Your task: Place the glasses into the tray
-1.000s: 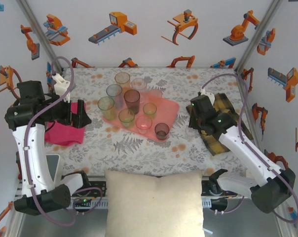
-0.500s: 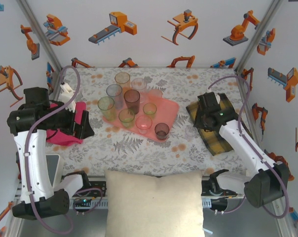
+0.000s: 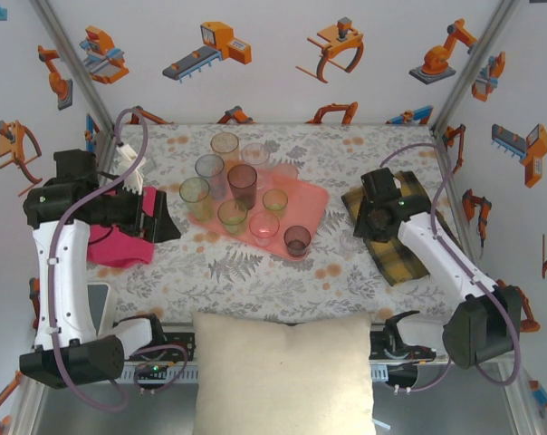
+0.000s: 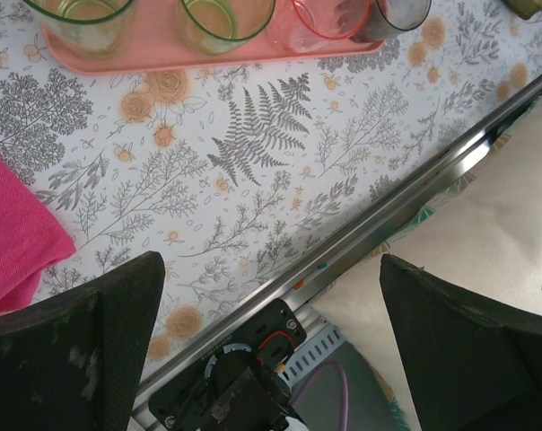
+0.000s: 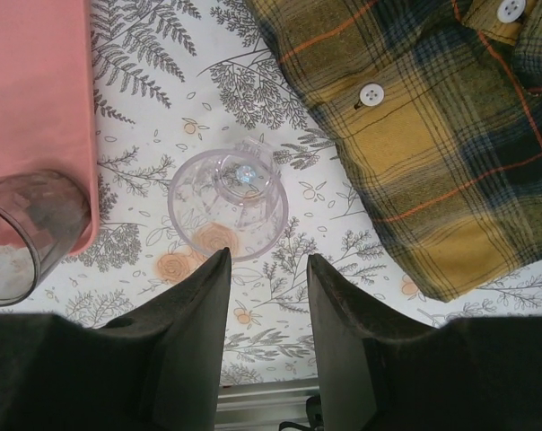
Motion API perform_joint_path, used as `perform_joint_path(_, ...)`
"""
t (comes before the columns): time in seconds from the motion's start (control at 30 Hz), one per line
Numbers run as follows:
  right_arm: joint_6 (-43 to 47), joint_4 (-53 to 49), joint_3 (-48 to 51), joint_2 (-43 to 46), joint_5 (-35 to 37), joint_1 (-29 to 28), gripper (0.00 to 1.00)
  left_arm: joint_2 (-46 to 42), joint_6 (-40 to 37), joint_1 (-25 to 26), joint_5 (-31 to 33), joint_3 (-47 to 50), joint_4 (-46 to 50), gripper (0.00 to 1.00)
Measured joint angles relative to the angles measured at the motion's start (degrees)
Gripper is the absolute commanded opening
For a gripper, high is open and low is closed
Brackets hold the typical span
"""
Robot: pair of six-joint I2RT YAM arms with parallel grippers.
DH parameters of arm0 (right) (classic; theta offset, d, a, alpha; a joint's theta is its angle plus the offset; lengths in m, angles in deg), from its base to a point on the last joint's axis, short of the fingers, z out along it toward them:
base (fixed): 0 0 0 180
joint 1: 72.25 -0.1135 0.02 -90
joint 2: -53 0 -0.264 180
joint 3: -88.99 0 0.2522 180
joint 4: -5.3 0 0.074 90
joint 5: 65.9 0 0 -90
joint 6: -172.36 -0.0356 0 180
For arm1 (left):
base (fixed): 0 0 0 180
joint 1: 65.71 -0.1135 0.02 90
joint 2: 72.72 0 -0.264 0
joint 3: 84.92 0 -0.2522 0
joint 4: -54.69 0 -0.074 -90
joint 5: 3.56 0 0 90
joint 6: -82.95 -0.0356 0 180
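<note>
The salmon-pink tray point(image 3: 305, 201) lies mid-table with several tinted glasses on it, among them a smoky grey one point(image 3: 297, 239) at its near corner and a pink one point(image 3: 263, 225). A clear glass point(image 5: 228, 205) stands upright on the tablecloth between the tray point(image 5: 38, 90) and the plaid cloth. My right gripper point(image 5: 267, 256) hovers just short of it, jaws partly open with nothing between them. To the left of the tray, my left gripper point(image 4: 271, 260) point(image 3: 160, 217) is wide open and empty over the bare tablecloth. Green glasses point(image 4: 226, 18) line the tray's near rim point(image 4: 163, 58).
A yellow-black plaid cloth point(image 3: 400, 227) lies at the right, right next to the clear glass. A magenta cloth point(image 3: 119, 243) lies at the left under the left arm. A cream cushion point(image 3: 283, 372) and a metal rail point(image 4: 406, 189) border the table's near edge.
The right arm has lowered a little, over the plaid cloth. The left arm has shifted a little toward the tray. The glasses have not moved.
</note>
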Motion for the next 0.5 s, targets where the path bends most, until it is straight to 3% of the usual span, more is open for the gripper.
perform_joint_path(0.5, -0.07, -0.13, 0.09, -0.68, -0.04, 0.26, 0.4, 1.18, 1.6, 1.09, 0.09, -0.15, -1.7, 0.97)
